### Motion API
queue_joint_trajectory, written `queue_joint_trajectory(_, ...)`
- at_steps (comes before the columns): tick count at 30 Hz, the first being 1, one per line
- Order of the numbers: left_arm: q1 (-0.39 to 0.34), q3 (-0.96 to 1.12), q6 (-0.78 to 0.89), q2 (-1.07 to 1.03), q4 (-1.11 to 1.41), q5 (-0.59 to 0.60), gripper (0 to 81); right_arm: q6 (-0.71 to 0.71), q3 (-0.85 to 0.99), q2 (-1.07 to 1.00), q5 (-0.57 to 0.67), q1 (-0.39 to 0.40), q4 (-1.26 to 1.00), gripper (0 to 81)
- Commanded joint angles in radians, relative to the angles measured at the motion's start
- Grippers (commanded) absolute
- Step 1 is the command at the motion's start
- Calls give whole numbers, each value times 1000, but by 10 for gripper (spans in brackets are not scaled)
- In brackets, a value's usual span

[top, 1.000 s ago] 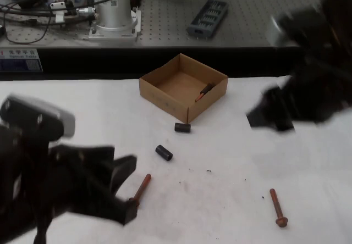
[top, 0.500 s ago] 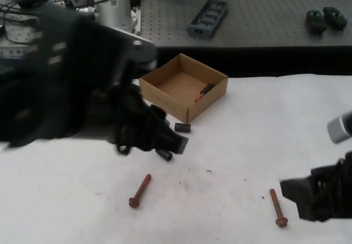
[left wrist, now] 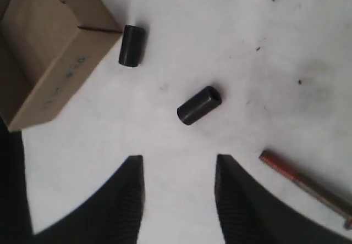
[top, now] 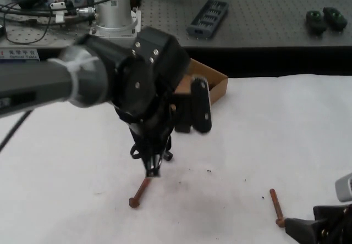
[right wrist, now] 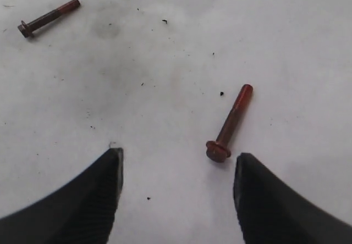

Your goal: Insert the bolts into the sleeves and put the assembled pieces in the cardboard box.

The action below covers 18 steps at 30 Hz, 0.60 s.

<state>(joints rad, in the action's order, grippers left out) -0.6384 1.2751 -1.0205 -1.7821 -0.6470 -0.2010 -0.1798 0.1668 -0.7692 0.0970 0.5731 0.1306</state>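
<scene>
Sleeve (left wrist: 199,105) ahead of left end effector (left wrist: 179,186), arm (top: 137,84) above, high view

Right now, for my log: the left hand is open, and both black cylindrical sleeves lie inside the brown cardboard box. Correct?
The left hand is open, but one black cylindrical sleeve lies on the white cloth and the other sleeve beside the corner of the brown cardboard box, neither inside it. The left wrist view shows this.

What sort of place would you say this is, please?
Probably a laboratory: a hole-gridded metal table with a post and cables stands behind a white-covered bench holding bolts and a cardboard box.
</scene>
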Motion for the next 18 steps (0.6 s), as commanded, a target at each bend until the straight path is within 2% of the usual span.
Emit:
queue_joint_trajectory(1, 2, 15, -172, -39, 52, -36, 277, -26, -5, 12, 19, 0, -80, 445)
queue_joint_trajectory(8, 6, 15, -410, -131, 168, -38, 264, -21, -5, 12, 34, 0, -91, 445)
queue_joint_trajectory(18, 46, 17, -464, -230, 200, -27, 264, -6, -5, 12, 32, 0, -94, 445)
